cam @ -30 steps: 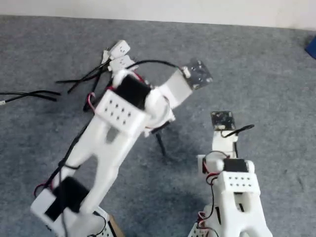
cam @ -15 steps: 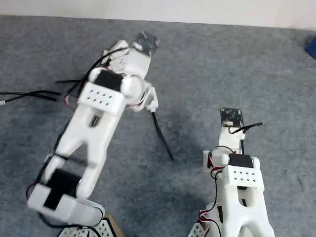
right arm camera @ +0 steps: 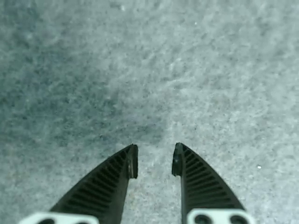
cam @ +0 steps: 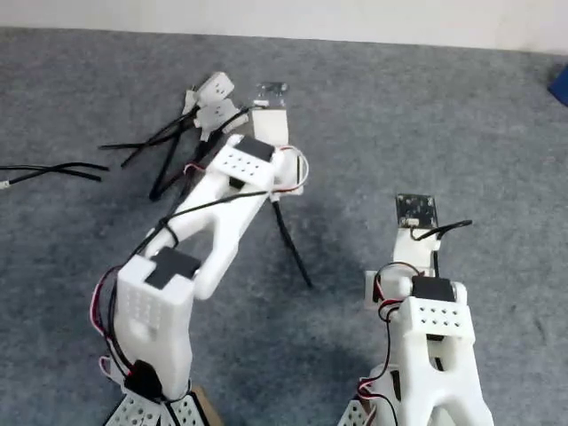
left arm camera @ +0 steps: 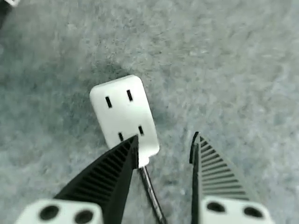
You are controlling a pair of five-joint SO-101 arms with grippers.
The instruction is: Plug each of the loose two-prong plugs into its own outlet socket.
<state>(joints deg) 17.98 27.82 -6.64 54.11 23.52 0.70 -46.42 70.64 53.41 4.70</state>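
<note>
Jaws spread, our left gripper [left arm camera: 164, 149] straddles only one corner of the white outlet socket [left arm camera: 124, 114] — cord [cam: 293, 248] trailing toward five o'clock — so a squeeze, we judge, could skid it aside.

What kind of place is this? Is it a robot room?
Probably a robot practice table, maybe in a lab or workshop. Two white robot arms sit on a grey carpet-like cover, with a white outlet block and loose black cables.

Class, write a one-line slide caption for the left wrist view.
Open left gripper above a white outlet socket on grey carpet.
</note>
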